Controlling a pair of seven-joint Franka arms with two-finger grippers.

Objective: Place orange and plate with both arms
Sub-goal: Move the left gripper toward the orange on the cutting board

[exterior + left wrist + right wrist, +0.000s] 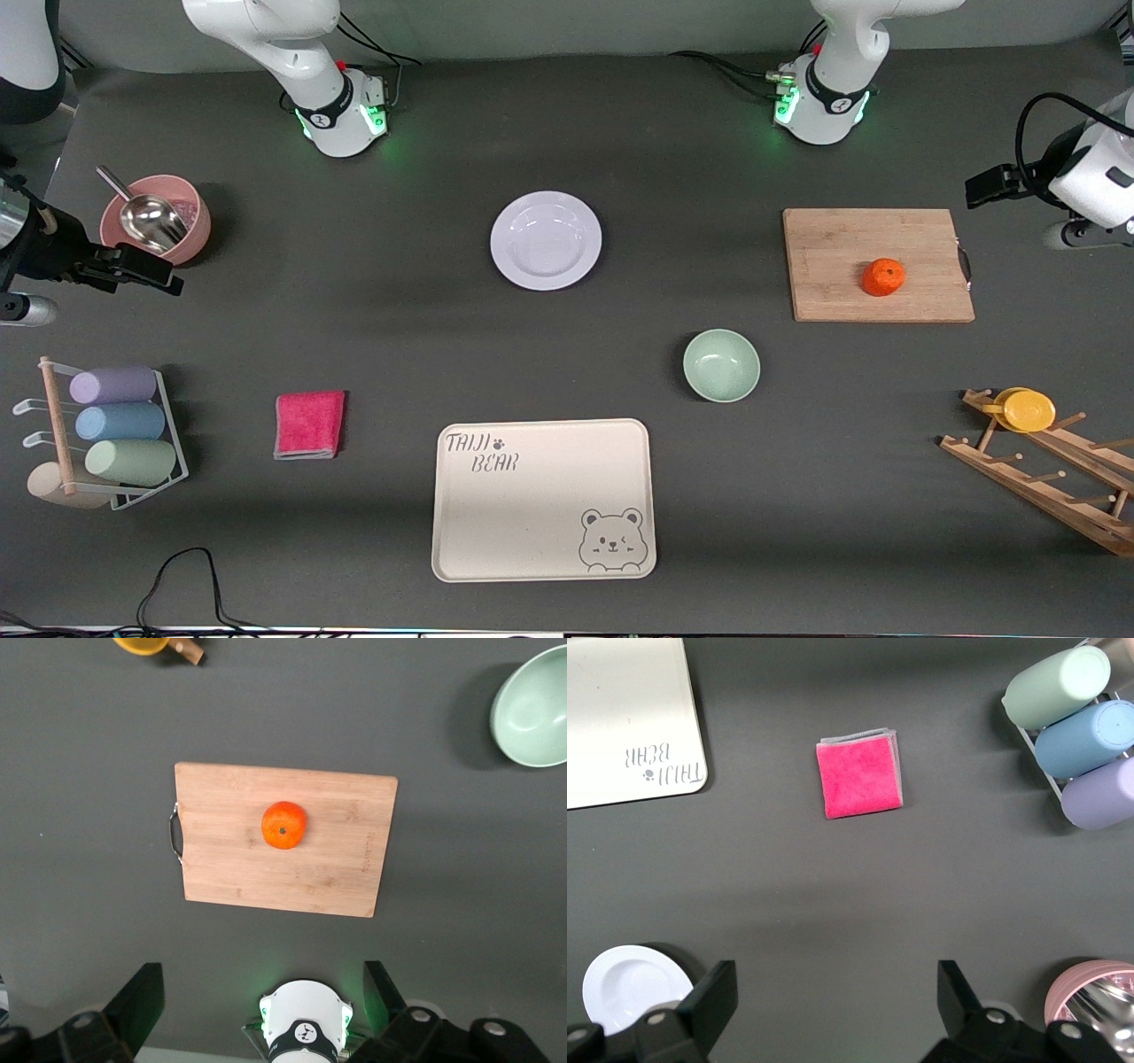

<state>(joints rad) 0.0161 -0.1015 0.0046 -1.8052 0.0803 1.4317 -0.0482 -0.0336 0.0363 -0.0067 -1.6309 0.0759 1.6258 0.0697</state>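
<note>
Now I'm moving both arms | left gripper (261, 1014) spread above wooden cutting board (230, 877), eyeing small round orange (283, 825) | right gripper (833, 1014) spread, round white plate (546, 240) untouched

Both arms (266, 35) are glossy white with black joint bands, green-lit bases (341, 120), black cables and black grippers (257, 1010).

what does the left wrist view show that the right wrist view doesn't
Only the left wrist view shows the orange resting on the wooden cutting board, the pale green bowl and the yellow cup on a wooden rack.

Only the right wrist view shows the pink cloth, the bear tray, the plate, the rack of pastel cups and the pink bowl.

Both show the dark table and their own gripper's open fingers: left gripper, right gripper.
</note>
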